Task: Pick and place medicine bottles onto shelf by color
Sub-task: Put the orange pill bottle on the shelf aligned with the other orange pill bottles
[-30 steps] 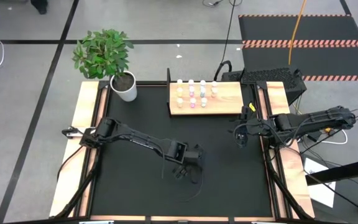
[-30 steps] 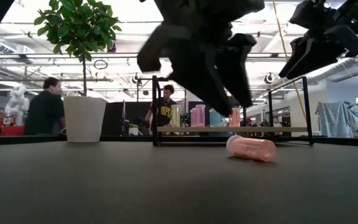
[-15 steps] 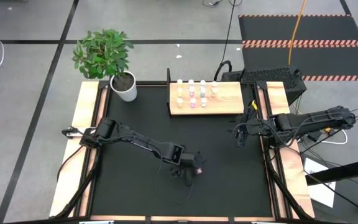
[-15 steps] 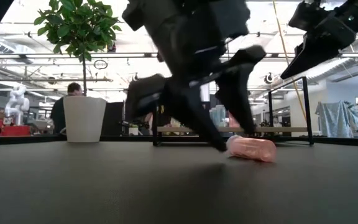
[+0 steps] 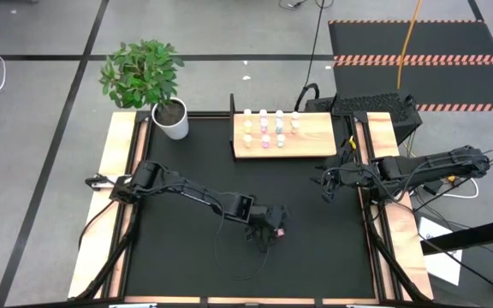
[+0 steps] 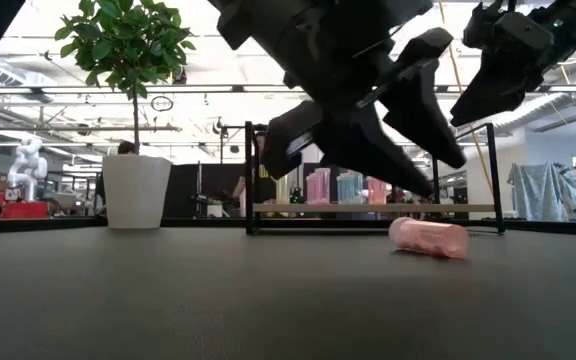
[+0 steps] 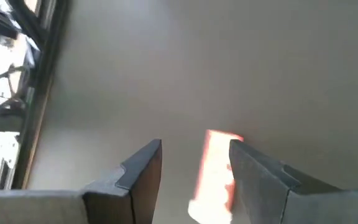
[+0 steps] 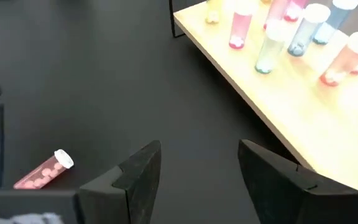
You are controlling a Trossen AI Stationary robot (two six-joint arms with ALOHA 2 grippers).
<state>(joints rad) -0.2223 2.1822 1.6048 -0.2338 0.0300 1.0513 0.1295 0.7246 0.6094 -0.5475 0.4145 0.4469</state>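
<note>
A pink medicine bottle (image 5: 279, 229) with a white cap lies on its side on the black table, also seen in the low view (image 6: 430, 238). My left gripper (image 5: 268, 231) is open and hangs low over it; in the left wrist view the bottle (image 7: 215, 174) lies between the fingers, close against one. My right gripper (image 5: 327, 183) is open and hovers over the table's right side, just near of the shelf (image 5: 315, 144). Several bottles (image 5: 270, 128) stand upright on the light-wood shelf. The right wrist view shows the shelf (image 8: 278, 93) and the lying bottle (image 8: 42, 170). My left gripper comes at the lying bottle from above, slanting, with a finger (image 7: 260, 180) right beside the bottle's side (image 7: 219, 155). I cannot tell whether that finger touches it. The bottle rests with its whole length on the table.
A white pot with a green plant (image 5: 172, 118) stands at the table's far left corner, left of the shelf. The shelf's black frame post (image 6: 251, 175) rises at its left end. Bare black table stretches between the lying bottle and the shelf. People show in the room behind.
My left gripper dropped down to the table beside the pink bottle, then rose a little and shifted toward the table's right edge. The bottle has moved a short way along the table toward the right edge, still lying on its side.
</note>
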